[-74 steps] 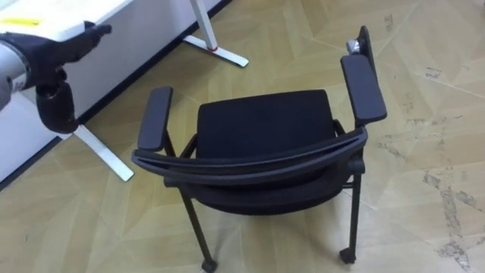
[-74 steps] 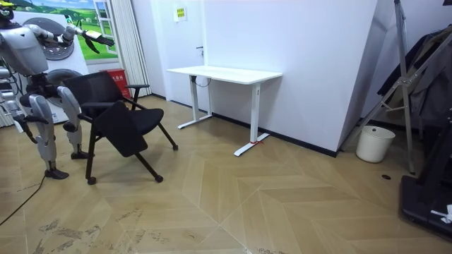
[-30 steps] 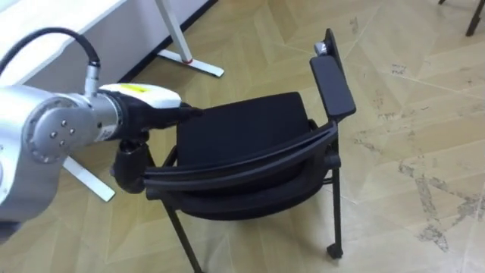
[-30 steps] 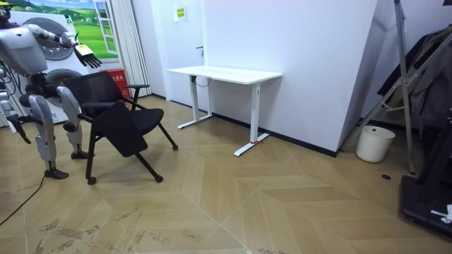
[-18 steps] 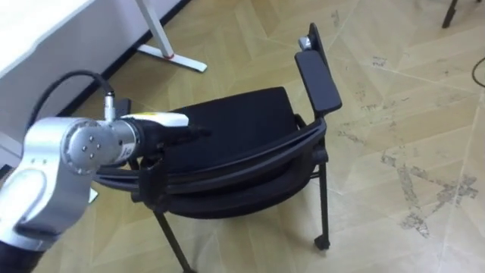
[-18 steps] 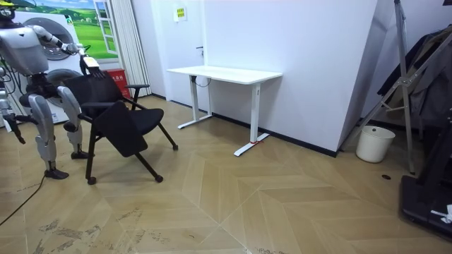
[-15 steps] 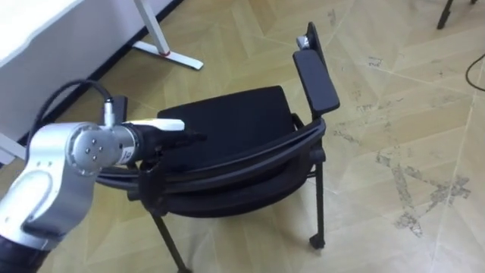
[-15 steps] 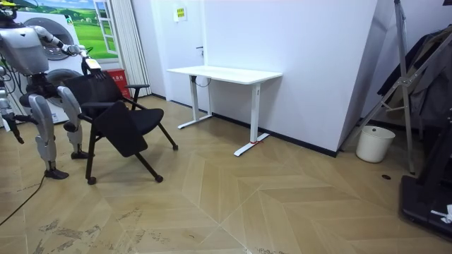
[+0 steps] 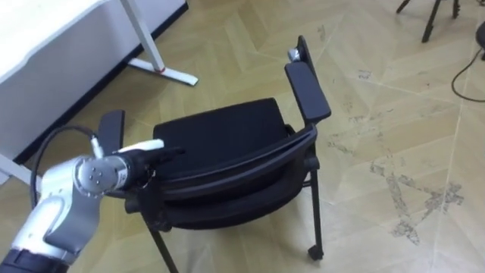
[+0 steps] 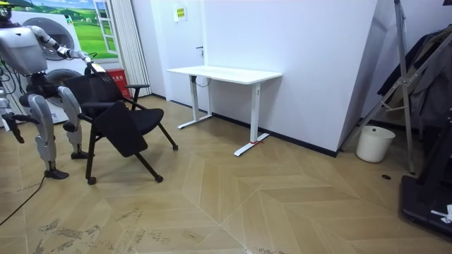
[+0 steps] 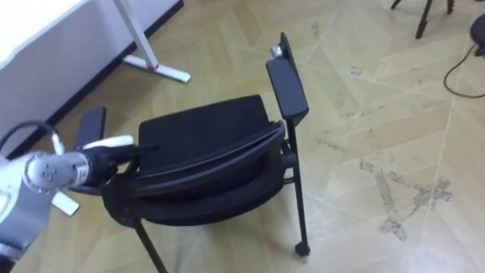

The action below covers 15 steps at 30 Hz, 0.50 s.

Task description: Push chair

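**Left eye view.** The black chair point(image 9: 227, 136) stood on the parquet floor point(image 9: 379, 114) directly in front of the robot, backrest point(image 9: 250, 161) nearest it. The left robot hand point(image 9: 161, 151) lay at the left end of the backrest's top rail, beside the left armrest point(image 9: 112, 125). Its fingers appeared extended, not curled round anything, and firm contact could not be confirmed. A one-sided push so far off centre would likely swing the chair. The palm should bear flat on the rail nearer its middle, or the other hand should match it by the right armrest point(image 9: 307, 91), with pressure kept low and steady. A caster point(image 9: 312, 252) showed under one rear leg, so the chair should roll freely. The floor carried scuff marks point(image 9: 394, 182), and the foot point(image 9: 163, 70) of the white desk point(image 9: 45, 34) lay ahead to the left, a possible snag.

**Room view.** The robot stood behind the chair at the room view's left, left arm raised to the backrest. The right robot hand point(image 10: 10, 127) hung low at the edge, and whether it was wide or closed could not be told. The desk stood against the wall, well apart from the chair, with bare floor between. A white bucket point(image 10: 375, 143) stood far to the room view's right.

**Right eye view.** It agreed with the left eye view and added nothing further.
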Tool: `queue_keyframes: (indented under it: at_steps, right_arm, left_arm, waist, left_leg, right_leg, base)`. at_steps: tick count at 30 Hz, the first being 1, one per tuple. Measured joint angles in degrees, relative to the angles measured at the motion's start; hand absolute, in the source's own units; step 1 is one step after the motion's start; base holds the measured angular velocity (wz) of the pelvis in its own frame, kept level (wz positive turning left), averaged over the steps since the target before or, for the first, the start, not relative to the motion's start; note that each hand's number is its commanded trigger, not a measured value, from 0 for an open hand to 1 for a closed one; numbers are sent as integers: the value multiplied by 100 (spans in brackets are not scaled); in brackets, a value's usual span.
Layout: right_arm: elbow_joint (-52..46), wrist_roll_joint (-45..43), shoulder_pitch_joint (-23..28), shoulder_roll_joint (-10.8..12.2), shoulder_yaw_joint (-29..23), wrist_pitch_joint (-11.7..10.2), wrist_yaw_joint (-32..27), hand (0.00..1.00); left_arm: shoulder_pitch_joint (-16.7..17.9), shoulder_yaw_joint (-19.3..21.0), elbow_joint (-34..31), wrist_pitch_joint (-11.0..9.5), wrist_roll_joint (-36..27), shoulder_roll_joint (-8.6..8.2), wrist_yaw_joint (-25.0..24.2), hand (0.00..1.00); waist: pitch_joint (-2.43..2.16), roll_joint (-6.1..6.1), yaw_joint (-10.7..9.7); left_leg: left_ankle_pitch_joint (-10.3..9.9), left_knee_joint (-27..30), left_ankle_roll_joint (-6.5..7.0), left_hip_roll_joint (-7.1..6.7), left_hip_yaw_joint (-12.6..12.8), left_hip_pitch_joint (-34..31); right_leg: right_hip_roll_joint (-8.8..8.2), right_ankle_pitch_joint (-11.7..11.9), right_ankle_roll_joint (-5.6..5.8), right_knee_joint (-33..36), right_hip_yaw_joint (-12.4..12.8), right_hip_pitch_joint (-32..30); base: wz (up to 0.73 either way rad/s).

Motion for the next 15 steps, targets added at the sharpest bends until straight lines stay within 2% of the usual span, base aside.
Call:
queue_keyframes:
  at_steps: [2,4,5,8,13,14,15]
  right_arm:
    - [-28,-67,64,10,-161,74,-51,0]
    - [-40,-70,109,31,-244,104,-107,0]
    - [-41,-71,149,53,-268,109,-150,0]
    - [-89,-232,149,71,-397,212,-171,0]
    - [-313,-367,174,99,-609,311,-162,0]
    - [-378,-382,177,94,-614,311,-175,0]
    - [-417,-399,179,93,-619,311,-187,0]
  left_arm:
    - [113,87,194,-111,95,-32,130,0]
    - [209,176,267,-202,95,-45,233,0]
    - [243,208,296,-251,101,-64,318,0]
    - [303,323,374,-357,134,-138,471,0]
    - [475,454,373,-364,286,-186,526,2]
    - [507,454,373,-365,295,-187,591,53]
    - [519,452,373,-365,304,-189,612,100]
  waist:
    - [-39,-83,-8]
    - [-37,-163,-5]
    - [-50,-206,-7]
    - [-54,-217,11]
    - [-51,-184,16]
    - [-51,-160,13]
    - [-51,-148,13]
  left_leg:
    - [0,-9,0,7,86,125]
    - [0,-31,0,17,153,232]
    - [-1,-43,0,20,169,275]
    - [-1,-117,1,27,213,353]
    - [-17,-151,-18,93,355,494]
    - [-17,-152,-20,101,355,497]
    - [-17,-152,-20,103,355,497]
  right_leg:
    - [0,-40,3,42,104,42]
    - [8,-63,6,80,162,107]
    - [13,-74,21,85,171,141]
    - [32,-71,40,94,223,146]
    - [106,-38,-20,83,350,220]
    - [112,-39,-31,91,348,219]
    - [115,-38,-34,92,348,219]
  base:
    - [-22]
    - [-16]
    - [-10]
    - [-8]
    - [-13]
    - [0]
    - [0]
